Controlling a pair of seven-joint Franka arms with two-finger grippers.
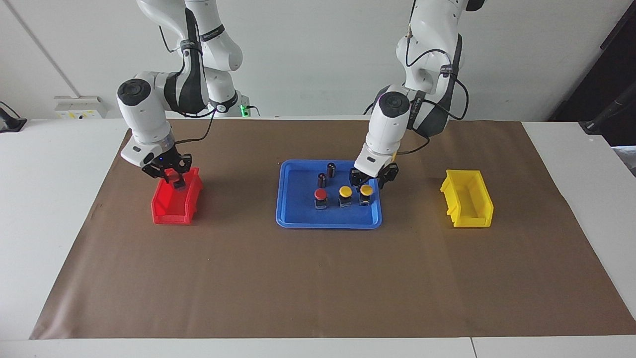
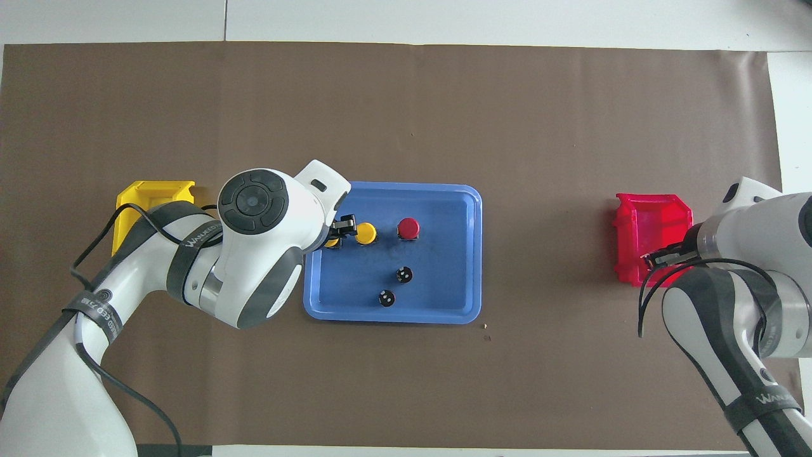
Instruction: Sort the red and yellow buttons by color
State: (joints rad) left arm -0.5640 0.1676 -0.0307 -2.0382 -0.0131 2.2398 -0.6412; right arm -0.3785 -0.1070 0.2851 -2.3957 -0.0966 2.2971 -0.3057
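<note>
A blue tray (image 1: 293,219) holds a red button (image 1: 320,194) and two yellow buttons (image 1: 345,191) (image 1: 366,190) in a row. My left gripper (image 1: 371,178) is open just above the yellow button at the left arm's end of the row, its fingers on either side of it. That button is mostly hidden under the hand in the overhead view (image 2: 330,242). My right gripper (image 1: 172,178) is shut on a second red button (image 1: 171,175) and holds it over the red bin (image 1: 169,211), at the bin's end nearer the robots.
Two dark brown capless cylinders (image 1: 331,169) (image 1: 322,180) stand in the tray, nearer the robots than the buttons. An empty yellow bin (image 1: 467,201) sits toward the left arm's end of the table. Brown paper (image 1: 318,278) covers the table.
</note>
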